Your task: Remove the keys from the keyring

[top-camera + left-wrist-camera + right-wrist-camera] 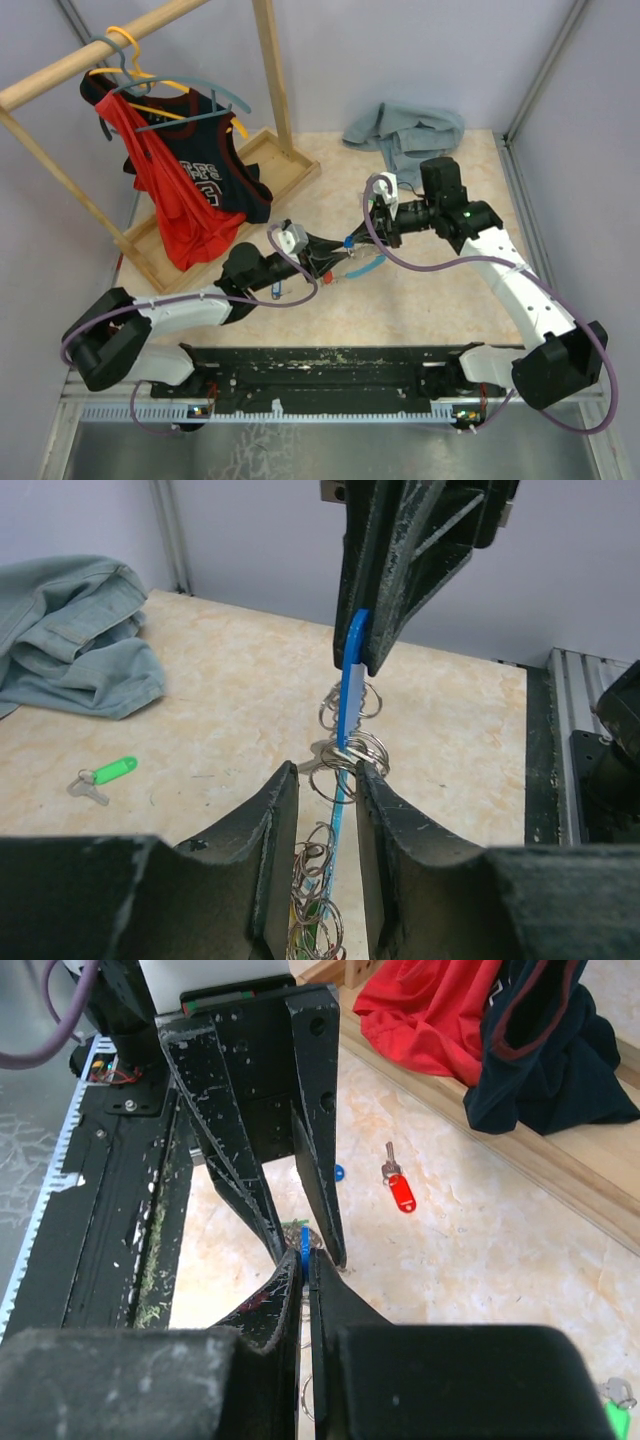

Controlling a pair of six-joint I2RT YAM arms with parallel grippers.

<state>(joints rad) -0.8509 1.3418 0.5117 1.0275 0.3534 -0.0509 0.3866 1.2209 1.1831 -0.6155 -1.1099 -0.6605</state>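
Observation:
The keyring [350, 752] is a bunch of thin silvery linked rings, held off the table between my two grippers. My left gripper [325, 775] is part open around the bunch, with the rings between its fingers; in the top view it [330, 262] sits at mid-table. My right gripper [305, 1255] is shut on a blue key tag [352, 680], its tips directly opposite the left fingertips; in the top view it [365, 237] is just right of the left gripper. A light blue tag [367, 267] hangs from the bunch. The keys themselves are mostly hidden.
Loose on the table are a green-tagged key [110, 771], a red-tagged key [401, 1192] and a small blue key [275, 292]. A grey-blue denim cloth [405, 130] lies at the back. A wooden clothes rack [275, 90] with jerseys [185, 200] stands back left.

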